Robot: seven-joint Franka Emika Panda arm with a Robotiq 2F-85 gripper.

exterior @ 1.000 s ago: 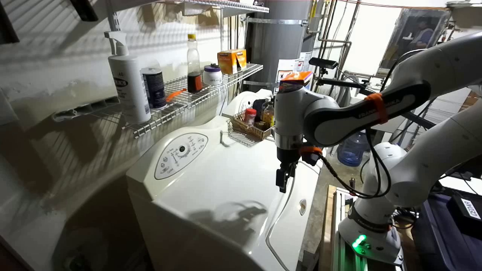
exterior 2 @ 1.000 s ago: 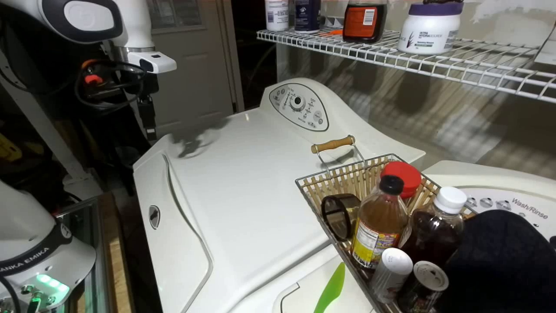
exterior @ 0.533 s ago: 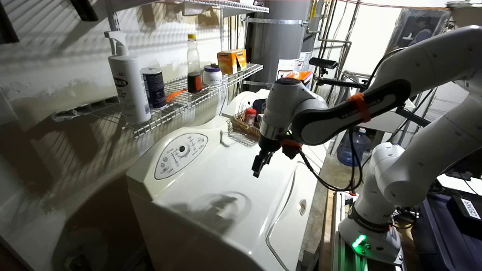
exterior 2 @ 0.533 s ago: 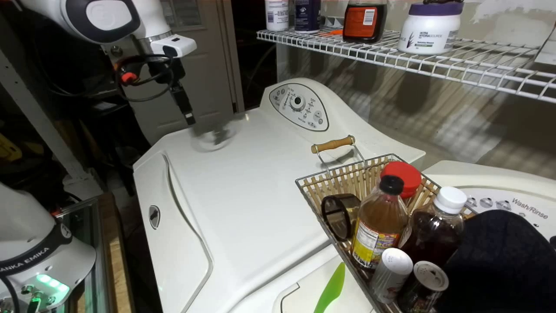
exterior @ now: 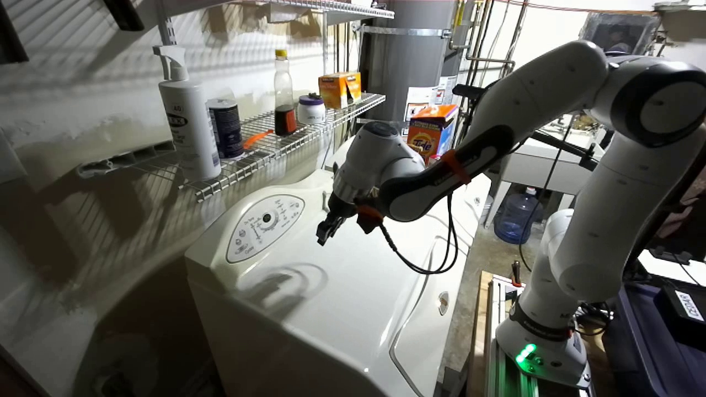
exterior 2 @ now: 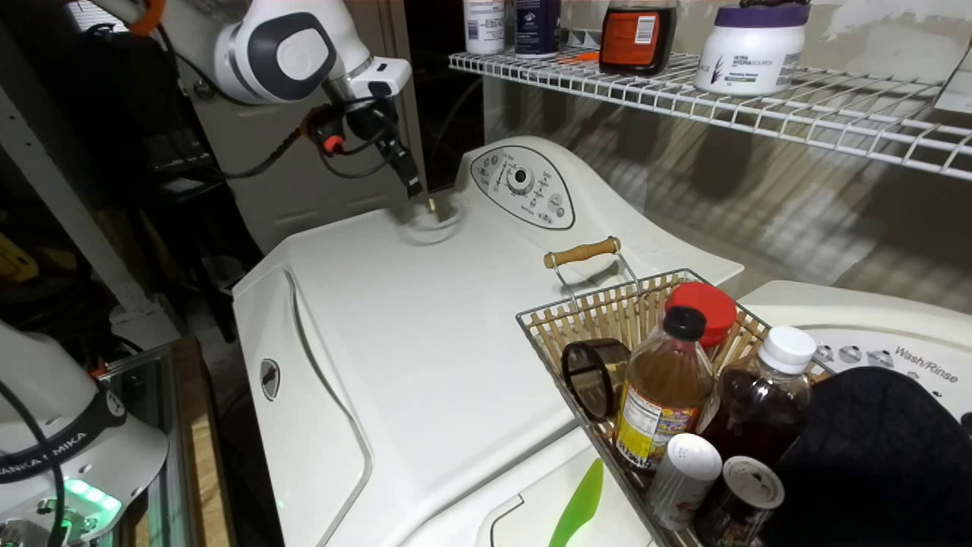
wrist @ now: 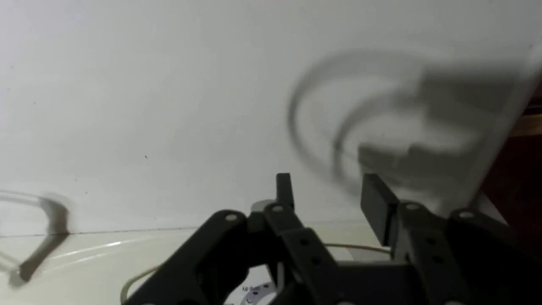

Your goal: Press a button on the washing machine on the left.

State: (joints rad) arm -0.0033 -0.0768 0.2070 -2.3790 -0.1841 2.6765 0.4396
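The washing machine [exterior: 353, 292] is glossy white, and its flat top [exterior 2: 410, 327] shows in both exterior views. Its oval, grey-outlined control panel [exterior: 256, 234] with a central dial also appears in an exterior view [exterior 2: 539, 201]. My gripper [exterior: 321, 241] hangs above the top, a short way from the panel and apart from it, pointing down at a slant. In the wrist view the gripper [wrist: 325, 186] is open, with nothing between its fingers. Behind them, part of the panel [wrist: 252, 292] shows at the bottom edge; the fingers hide most of it.
A basket [exterior 2: 558, 380] of bottles and jars stands beside the top's far side, its wooden handle [exterior 2: 583, 252] sticking up. A wire shelf [exterior 2: 805, 114] with bottles runs along the wall above. A second machine [exterior 2: 926, 327] marked Wash/Rinse stands alongside. A green utensil [exterior 2: 581, 501] lies near the basket.
The arm has reached out across the machine's top, carrying my gripper from near the front edge toward the control panel. It has also tilted more. The machine and basket have not moved.
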